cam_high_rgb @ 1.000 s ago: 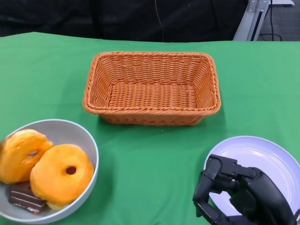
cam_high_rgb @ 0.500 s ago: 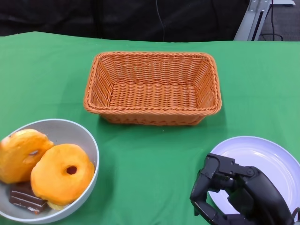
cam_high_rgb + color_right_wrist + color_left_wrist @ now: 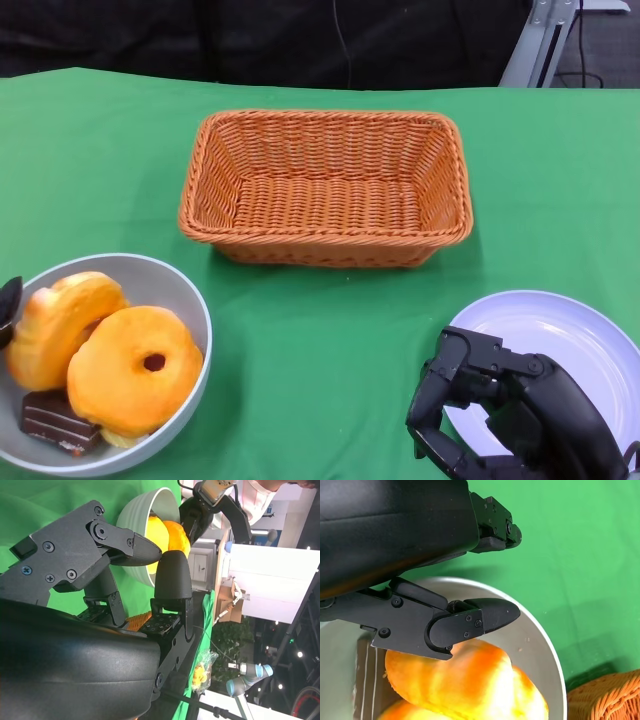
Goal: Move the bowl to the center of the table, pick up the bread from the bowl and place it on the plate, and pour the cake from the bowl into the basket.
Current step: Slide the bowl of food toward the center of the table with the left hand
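Observation:
At the table's near left stands the grey bowl [image 3: 190, 300], holding two orange ring-shaped breads [image 3: 60, 325] [image 3: 135, 375] and a piece of chocolate cake [image 3: 55, 420]. My left hand [image 3: 8, 300] shows only as a black fingertip at the bowl's left rim. In the left wrist view, one of its fingers [image 3: 485, 617] reaches inside the bowl [image 3: 540, 635] and lies on a bread [image 3: 465, 680], while another stays outside the wall. My right hand [image 3: 505, 410] hovers beside the white plate [image 3: 560, 330], holding nothing, fingers closed.
The wicker basket [image 3: 320, 245] sits at the middle back, with nothing in it. Green cloth covers the table between bowl, basket and plate. The right wrist view shows the bowl [image 3: 145, 515] and my left arm [image 3: 210, 500] beyond my right hand [image 3: 90, 605].
My left fingertip has come in at the bowl's left rim. The left bread has been pushed right and tipped up on its edge. The right hand has barely moved.

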`<state>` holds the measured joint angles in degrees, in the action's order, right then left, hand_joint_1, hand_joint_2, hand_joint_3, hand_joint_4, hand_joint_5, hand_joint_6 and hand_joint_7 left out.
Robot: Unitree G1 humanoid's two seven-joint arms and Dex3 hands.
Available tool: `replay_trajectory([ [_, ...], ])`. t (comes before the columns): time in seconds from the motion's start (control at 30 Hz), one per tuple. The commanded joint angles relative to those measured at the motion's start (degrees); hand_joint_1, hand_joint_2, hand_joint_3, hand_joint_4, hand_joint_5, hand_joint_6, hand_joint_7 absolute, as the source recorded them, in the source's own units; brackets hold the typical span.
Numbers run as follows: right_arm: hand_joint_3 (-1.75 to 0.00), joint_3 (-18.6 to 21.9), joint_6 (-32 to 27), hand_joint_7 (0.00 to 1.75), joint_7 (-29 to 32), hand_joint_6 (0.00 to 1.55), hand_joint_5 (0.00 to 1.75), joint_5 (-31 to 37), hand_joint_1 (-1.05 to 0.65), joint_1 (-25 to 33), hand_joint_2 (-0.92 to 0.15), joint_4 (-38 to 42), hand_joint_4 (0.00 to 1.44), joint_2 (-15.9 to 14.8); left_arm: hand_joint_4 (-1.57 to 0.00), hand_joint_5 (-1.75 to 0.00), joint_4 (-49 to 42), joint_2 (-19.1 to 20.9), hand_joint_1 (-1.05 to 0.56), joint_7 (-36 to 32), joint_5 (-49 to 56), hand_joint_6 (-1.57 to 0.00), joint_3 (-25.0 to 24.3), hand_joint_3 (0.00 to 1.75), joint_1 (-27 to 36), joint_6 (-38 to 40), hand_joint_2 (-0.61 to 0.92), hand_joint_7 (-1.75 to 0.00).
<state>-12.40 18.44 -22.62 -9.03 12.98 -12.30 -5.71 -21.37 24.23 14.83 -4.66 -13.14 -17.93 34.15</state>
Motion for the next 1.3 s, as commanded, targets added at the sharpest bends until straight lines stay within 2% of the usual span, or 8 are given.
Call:
replay_trajectory([
  [0.03, -0.91, 0.0, 0.2, 1.39, 0.3, 0.64, 1.67, 0.0, -0.2, 0.1, -0.54, -0.3, 0.65, -0.1, -0.01, 0.0, 1.5, 1.3, -0.6, 2.3, -1.2, -0.1, 0.5, 0.61, 0.3, 2.2, 0.92, 0.0],
  [0.33, -0.9, 0.0, -0.3, 1.39, 0.5, 0.64, 1.67, 0.1, -0.22, 0.1, -0.55, -0.5, 0.64, -0.2, -0.02, 0.0, 6.4, 0.7, -0.61, 4.1, -5.2, -0.09, -0.2, 0.52, 0.6, 10.9, 0.92, 0.0],
  [0.6, -0.86, 0.1, 0.1, 1.38, 0.3, 0.64, 1.67, -0.2, -0.22, -0.1, -0.57, -0.1, 0.64, -0.1, -0.01, -0.01, 10.1, 1.5, -0.62, 5.7, -7.2, -0.06, 1.0, 0.47, 1.0, 17.0, 0.92, 0.0],
  [0.83, -0.85, 0.0, 0.1, 1.39, 0.7, 0.64, 1.67, 0.3, -0.24, -0.1, -0.58, -0.1, 0.64, 0.0, 0.0, 0.0, 12.2, 2.6, -0.63, 9.4, -9.4, -0.02, 1.7, 0.52, 1.5, 19.7, 0.92, 0.0],
  [1.3, -0.85, 0.0, 0.5, 1.39, 0.6, 0.64, 1.68, 0.4, -0.23, -0.4, -0.58, 0.1, 0.64, 0.2, 0.0, 0.0, 21.3, -0.4, -0.62, 8.3, -16.0, 0.0, 1.5, 0.59, 3.3, 28.1, 0.92, 0.0],
])
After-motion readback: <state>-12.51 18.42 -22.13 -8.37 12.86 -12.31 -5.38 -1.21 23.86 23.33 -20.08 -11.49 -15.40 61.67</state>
